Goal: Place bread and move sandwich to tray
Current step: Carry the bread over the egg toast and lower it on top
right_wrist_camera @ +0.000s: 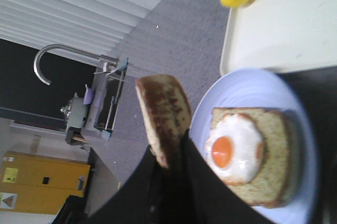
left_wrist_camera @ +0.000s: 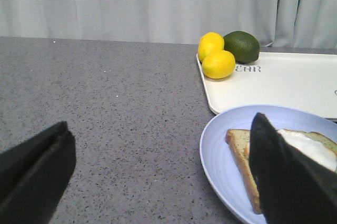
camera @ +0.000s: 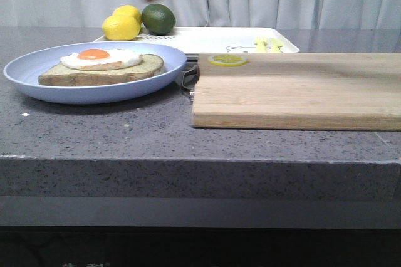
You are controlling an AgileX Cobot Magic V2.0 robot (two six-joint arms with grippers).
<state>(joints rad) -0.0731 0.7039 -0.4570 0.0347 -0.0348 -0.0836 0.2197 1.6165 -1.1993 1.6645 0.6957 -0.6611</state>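
Your right gripper (right_wrist_camera: 171, 153) is pinching the bread (right_wrist_camera: 164, 114), a thick brown-crusted slice standing on edge between its black fingers, and it is hanging in the air above the sandwich (right_wrist_camera: 251, 153), whose glossy white egg and orange yolk are lying on toast on the round blue plate (right_wrist_camera: 247, 90). Your left gripper (left_wrist_camera: 158, 174) is hovering with its matte black fingers spread wide and holding nothing, the plate's rim lying just beside one finger. Beyond both, the flat white tray (left_wrist_camera: 274, 84) is sitting on the speckled grey counter (left_wrist_camera: 116, 108) with two lemons (left_wrist_camera: 216, 56) and a lime (left_wrist_camera: 242, 46) at its corner.
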